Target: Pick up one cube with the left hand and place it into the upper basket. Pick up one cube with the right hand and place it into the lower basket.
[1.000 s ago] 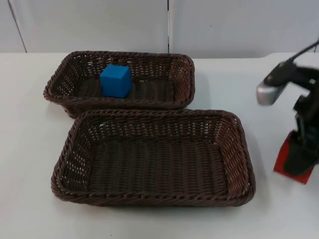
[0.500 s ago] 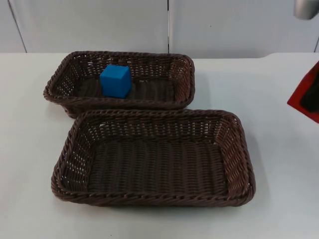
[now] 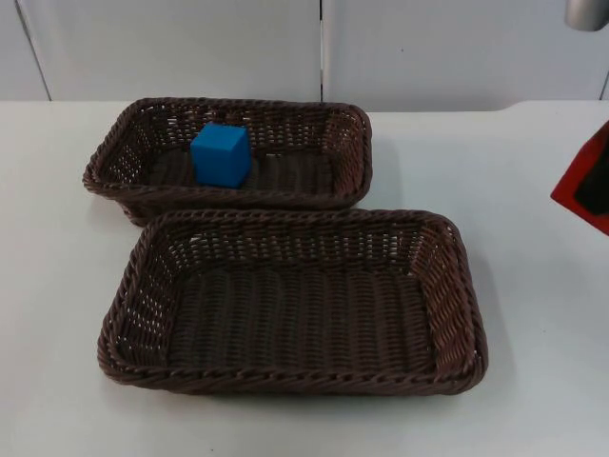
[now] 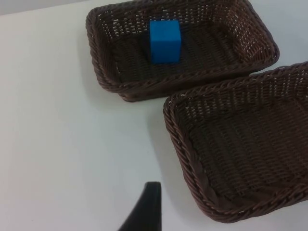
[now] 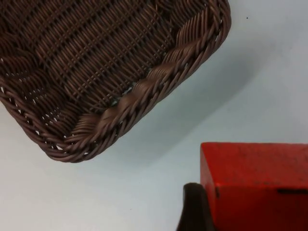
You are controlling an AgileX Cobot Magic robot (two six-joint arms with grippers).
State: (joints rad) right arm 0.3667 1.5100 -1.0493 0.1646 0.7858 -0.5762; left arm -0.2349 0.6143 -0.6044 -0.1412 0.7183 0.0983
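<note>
The blue cube point(image 3: 221, 154) is sitting in the upper basket point(image 3: 354, 143). The right gripper point(image 5: 211, 211) is holding the red cube point(image 5: 255, 185) beside the lower basket point(image 3: 461, 286); the left gripper's opening cannot be told.

blue cube point(image 3: 221, 155): sits flat inside the upper basket, toward its left half.
upper basket point(image 3: 347, 143): dark brown wicker, rectangular, just behind the lower basket, rims almost touching.
lower basket point(image 3: 457, 286): same brown wicker, nothing inside.
red cube point(image 3: 587, 189): right of the lower basket, tilted, well apart from it.
</note>
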